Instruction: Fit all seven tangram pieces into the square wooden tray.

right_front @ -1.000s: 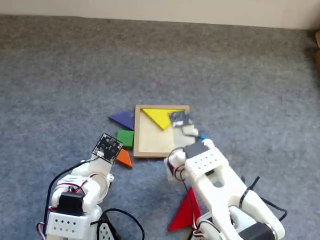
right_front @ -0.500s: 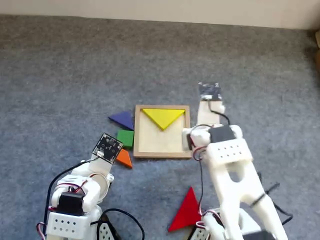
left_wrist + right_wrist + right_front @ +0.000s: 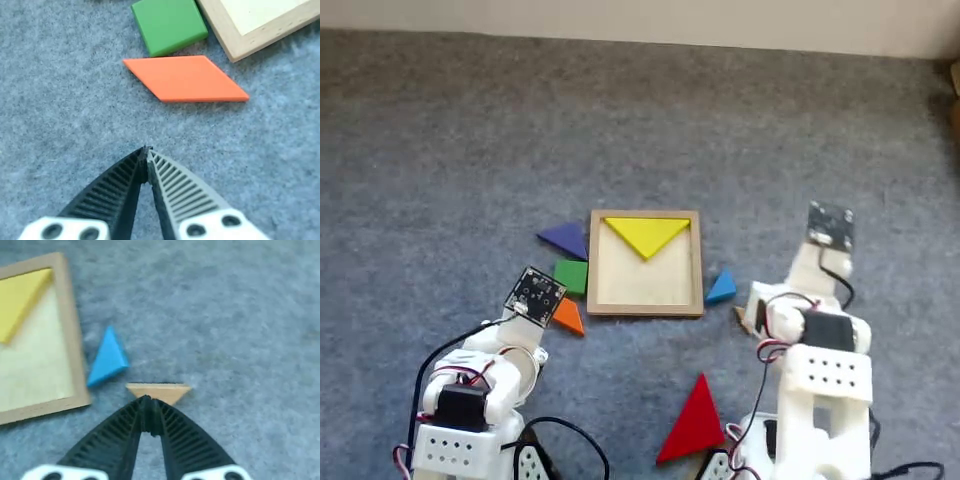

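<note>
Red triangle (image 3: 695,420): nearest me, flat on the carpet (image 3: 470,130) between the two arm bases. It is well short of the tray and has not moved over the last second.

Left gripper (image 3: 146,150): jaws clenched on nothing, tips over bare carpet just short of the orange piece (image 3: 187,79). It has not budged in the last second.

Right gripper (image 3: 145,399): this is the change. A second ago it was over the tray's right side; since then I see it has swung out and is still moving, now to the right of the tray. Its jaws are pressed together and empty, tips at the near edge of the tan triangle (image 3: 159,390). I cannot tell whether they touch it.

Blue triangle (image 3: 107,360): uncovered now that the gripper has swung off, on the carpet just beside the tray's right rim, near the tan one.

Green square (image 3: 169,25): just beyond the orange piece, by the tray's left side.

Tray (image 3: 645,311): holds one piece, the yellow triangle (image 3: 645,235), long side against the far rim. The rest of the floor is bare.

Purple triangle (image 3: 565,238): farthest of the left-hand group, off the tray's far left corner.

My read: one of seven is seated and six are still out. With the right gripper still moving by the tan triangle, that may be the next pick. The jaws must open first.
</note>
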